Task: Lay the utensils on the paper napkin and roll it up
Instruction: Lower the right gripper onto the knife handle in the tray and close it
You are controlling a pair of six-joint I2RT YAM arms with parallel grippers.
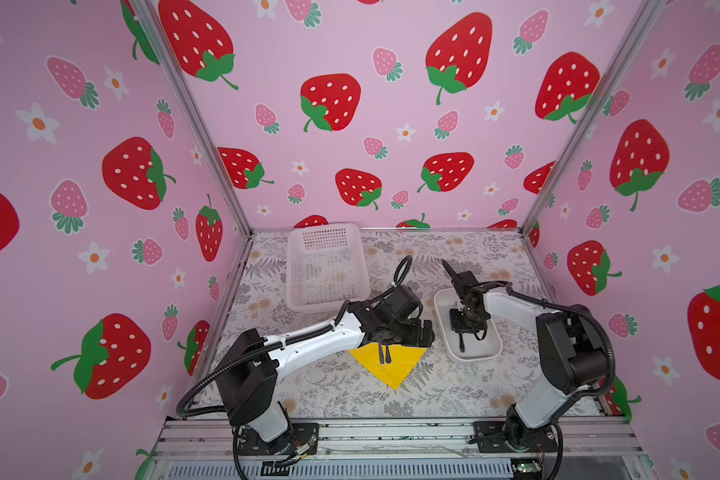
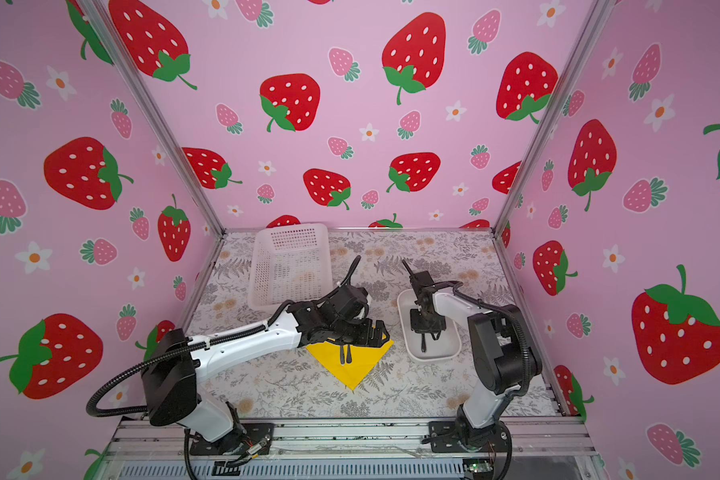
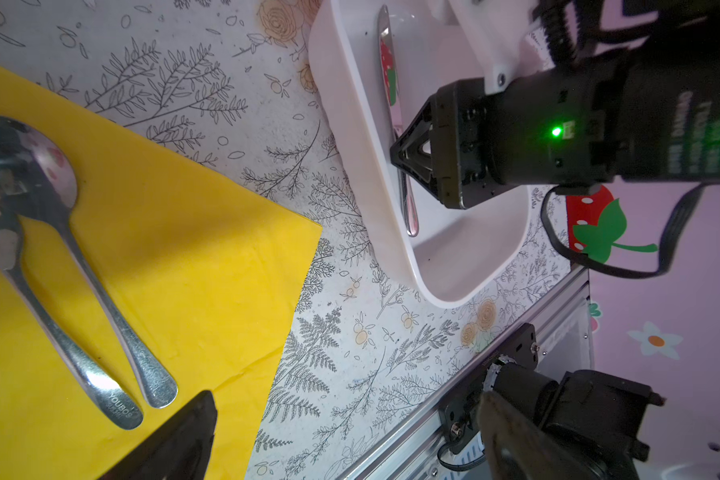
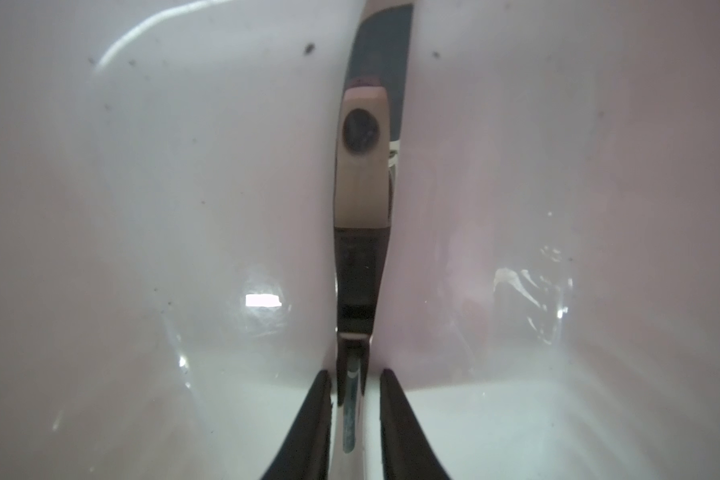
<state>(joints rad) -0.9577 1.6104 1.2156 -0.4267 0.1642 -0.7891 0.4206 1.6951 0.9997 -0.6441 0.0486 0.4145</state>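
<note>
Down in the white tray (image 1: pixel 474 353), your right gripper (image 4: pixel 354 374) straddles the knife (image 4: pixel 360 187), jaws narrowly apart, seemingly fetching it for the yellow napkin (image 3: pixel 183 249) where fork (image 3: pixel 58 345) and spoon (image 3: pixel 100 291) lie under your wide-spread left gripper (image 1: pixel 422 334).

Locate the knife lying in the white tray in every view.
In a top view: knife in the near half of the tray, right of centre.
In a top view: same spot, nearer mid-picture.
Left wrist: picture's upper middle, inside the tray.
Right wrist: centre, running vertically.
Shared landmark: the white tray.
</note>
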